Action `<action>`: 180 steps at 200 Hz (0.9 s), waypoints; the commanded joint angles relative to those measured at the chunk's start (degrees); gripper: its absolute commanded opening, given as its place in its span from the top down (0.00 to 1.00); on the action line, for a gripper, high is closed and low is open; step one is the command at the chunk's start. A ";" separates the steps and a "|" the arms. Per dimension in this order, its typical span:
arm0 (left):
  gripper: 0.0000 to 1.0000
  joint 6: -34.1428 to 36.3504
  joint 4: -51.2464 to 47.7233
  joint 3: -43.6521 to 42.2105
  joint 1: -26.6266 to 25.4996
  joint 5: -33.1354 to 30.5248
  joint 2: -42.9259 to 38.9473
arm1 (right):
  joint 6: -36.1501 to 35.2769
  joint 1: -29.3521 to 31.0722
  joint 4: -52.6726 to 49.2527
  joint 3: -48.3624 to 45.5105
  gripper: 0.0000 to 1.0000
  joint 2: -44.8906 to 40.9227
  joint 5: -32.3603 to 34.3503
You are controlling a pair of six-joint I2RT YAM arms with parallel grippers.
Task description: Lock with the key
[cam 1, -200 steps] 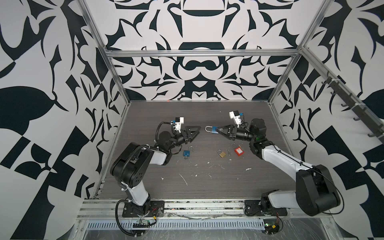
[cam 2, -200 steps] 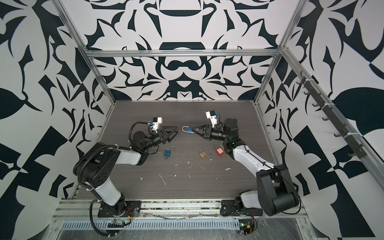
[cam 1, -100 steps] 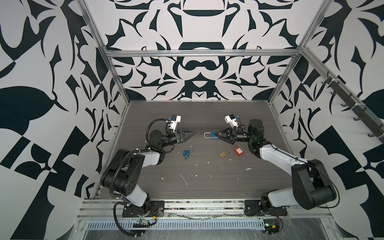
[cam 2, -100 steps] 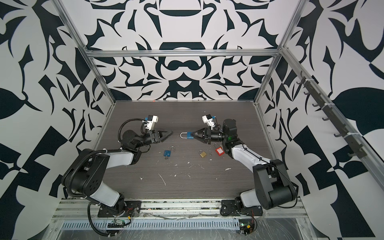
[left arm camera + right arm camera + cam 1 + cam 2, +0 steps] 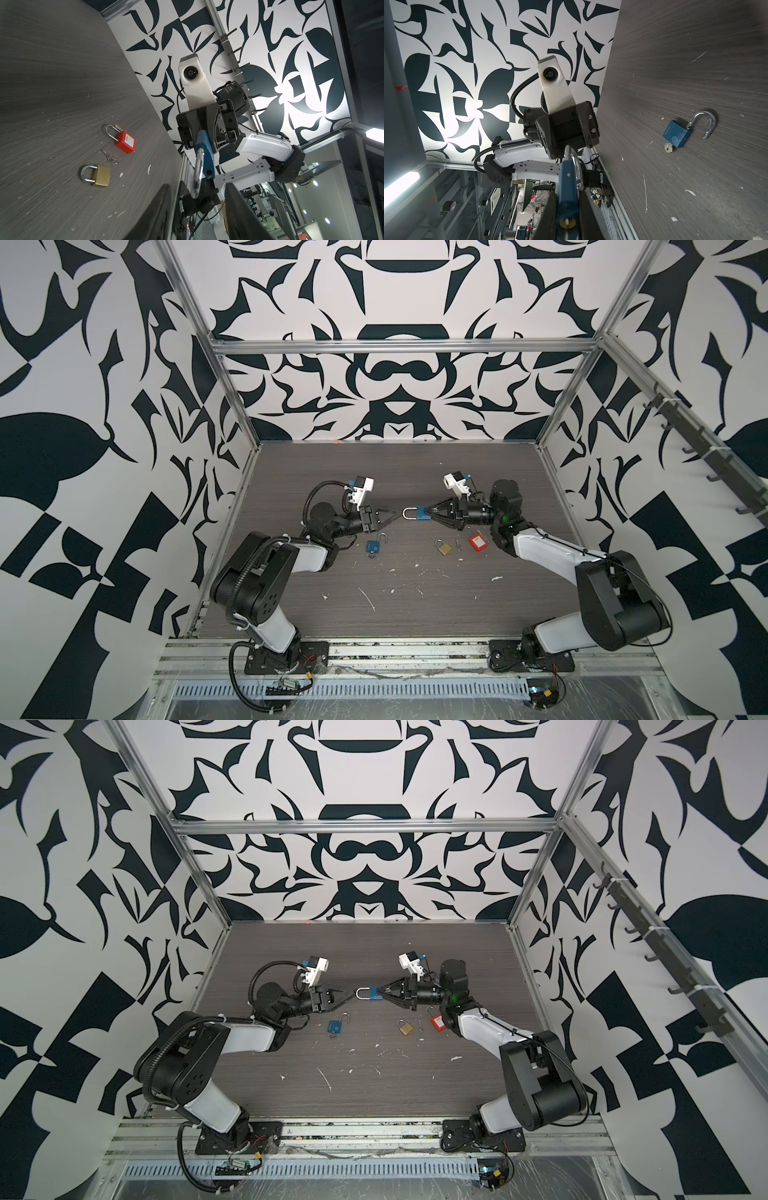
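Matte walls (image 5: 395,302) printed with curling black-and-white shapes rise on three sides, edged by ribbed aluminium framing (image 5: 403,347). The tabletop (image 5: 415,614) is dark grey with a fine straight grain and a scatter of white flecks (image 5: 368,598). Two arms of glossy white shells and black joints lean in, the left arm (image 5: 307,558) and the right arm (image 5: 552,551), and meet tip to tip above the middle. The right hand (image 5: 430,513) is clenched on the flat sides of a blue lock (image 5: 423,512), held clear of the tabletop with its polished steel shackle (image 5: 409,513) pointing left. Whether the shackle is latched cannot be told. In the right wrist view a thin strip that may be the key (image 5: 565,227) stands edge-on in the round brass keyway. The left hand (image 5: 394,516) is released: its tapered black fingers (image 5: 164,203) stand apart on either side of the shackle's bow, with gaps showing. A second blue lock (image 5: 373,546) lies flat, near and left of the hands, with its shackle swung open and a round-headed second key (image 5: 668,148) in its base. To the right lie a squat brass lock (image 5: 444,548) and a boxy red plastic lock (image 5: 478,542), with small loose keys (image 5: 109,158) between them.
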 commanded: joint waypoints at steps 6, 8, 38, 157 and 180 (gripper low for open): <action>0.64 -0.52 1.94 1.58 -0.83 -0.42 1.74 | -0.19 0.48 4.14 2.68 1.00 0.19 0.17; 0.64 -0.52 1.95 1.61 -0.86 -0.45 1.85 | -0.20 0.49 4.14 2.72 1.00 0.21 0.16; 0.72 -0.75 2.03 1.93 -0.91 -0.53 2.21 | -0.71 0.54 3.60 2.99 1.00 0.72 0.24; 1.00 -6.19 2.04 3.70 -1.17 0.22 0.79 | -13.01 1.71 -4.28 3.84 1.00 -1.64 1.64; 1.00 -7.99 2.03 3.41 -1.11 -0.09 -0.39 | -19.94 2.06 -11.16 4.62 1.00 -4.03 3.08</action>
